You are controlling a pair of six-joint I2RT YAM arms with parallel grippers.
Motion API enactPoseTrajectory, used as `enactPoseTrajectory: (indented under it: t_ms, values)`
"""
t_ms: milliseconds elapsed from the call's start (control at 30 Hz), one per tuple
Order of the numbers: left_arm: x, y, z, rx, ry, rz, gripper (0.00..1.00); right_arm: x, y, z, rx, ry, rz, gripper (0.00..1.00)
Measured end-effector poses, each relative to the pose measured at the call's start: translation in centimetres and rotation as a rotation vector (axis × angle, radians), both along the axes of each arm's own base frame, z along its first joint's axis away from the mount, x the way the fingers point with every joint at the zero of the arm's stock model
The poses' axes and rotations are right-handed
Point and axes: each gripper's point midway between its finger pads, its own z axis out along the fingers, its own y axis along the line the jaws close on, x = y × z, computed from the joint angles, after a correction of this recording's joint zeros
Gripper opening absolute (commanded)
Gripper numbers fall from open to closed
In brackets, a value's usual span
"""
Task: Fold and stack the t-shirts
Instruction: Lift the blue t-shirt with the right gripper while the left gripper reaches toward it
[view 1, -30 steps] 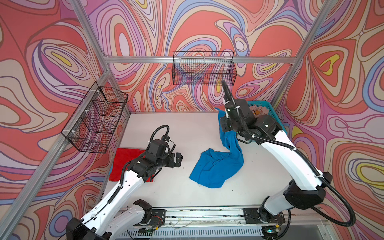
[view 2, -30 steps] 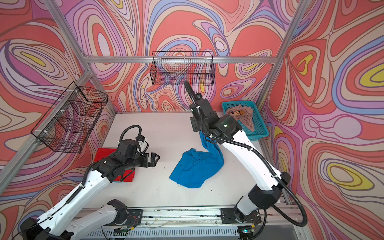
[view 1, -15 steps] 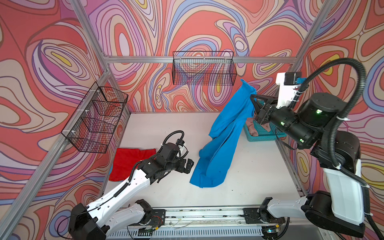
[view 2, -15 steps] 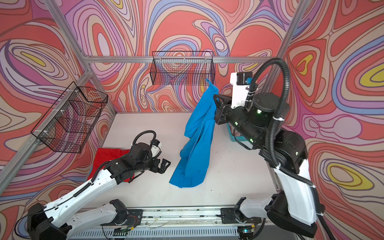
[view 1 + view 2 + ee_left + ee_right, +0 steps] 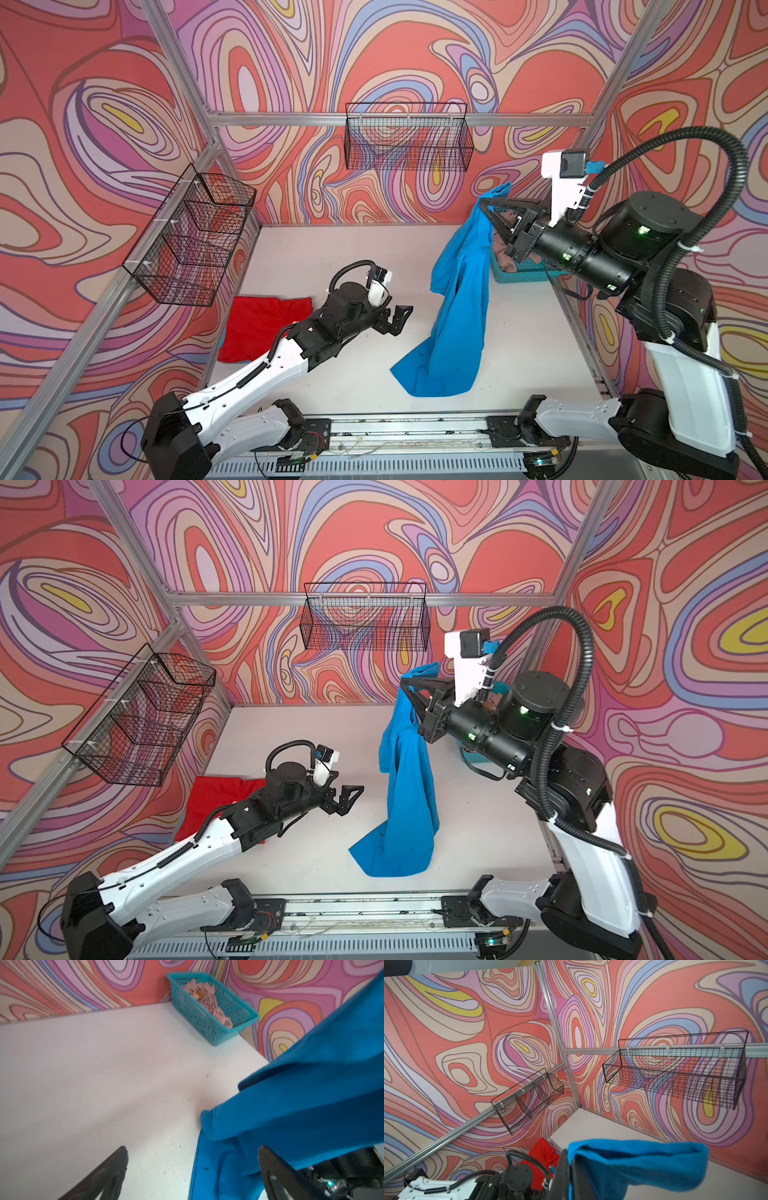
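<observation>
While the right end effector [image 5: 483, 203] clamps the blue t-shirt [image 5: 457, 316] aloft, the left end effector [image 5: 397, 320] gapes empty nearby.

Bright, even light; soft shadows; wrist views blurred up close.

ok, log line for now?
right gripper: shut on blue t-shirt, hanging, tail on table | left gripper: open, empty | red t-shirt: table left | beige-pink t-shirt: in turquoise basket
</observation>
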Motion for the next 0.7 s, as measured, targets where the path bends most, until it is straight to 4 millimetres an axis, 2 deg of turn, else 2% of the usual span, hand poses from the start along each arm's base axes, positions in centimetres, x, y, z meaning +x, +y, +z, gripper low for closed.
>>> enactPoseTrajectory:
  t_ms: [133,300,367,500,600,667,700]
  values:
    - [-0.1,-2.2,3.0,-0.097,-0.086,-0.072,0.97,-0.3,0.9,-0.7,-0.009,0.018,0.054,0.0]
    - [-2.2,-5.2,4.1,-0.12,-0.174,-0.204,0.96,-1.0,1.5,-0.7,-0.003,0.022,0.106,0.0]
    - [-2.3,-5.6,4.4,-0.119,-0.206,-0.223,0.89,-1.3,1.7,-0.7,0.0,0.022,0.122,0.0]
    - [-1.6,-5.6,4.4,-0.082,-0.265,-0.202,0.66,-1.6,2.1,-0.8,0.005,0.024,0.155,0.0]
    - [-0.8,-5.2,4.6,-0.049,-0.318,-0.166,0.44,-1.7,2.2,-0.9,0.004,0.025,0.166,0.0]
    - [-0.4,-4.9,4.8,-0.028,-0.348,-0.145,0.17,-1.7,2.2,-0.9,0.004,0.025,0.164,0.0]
    - [-0.3,-4.7,4.9,-0.017,-0.362,-0.133,0.0,-1.7,2.2,-0.9,0.004,0.025,0.163,0.0]
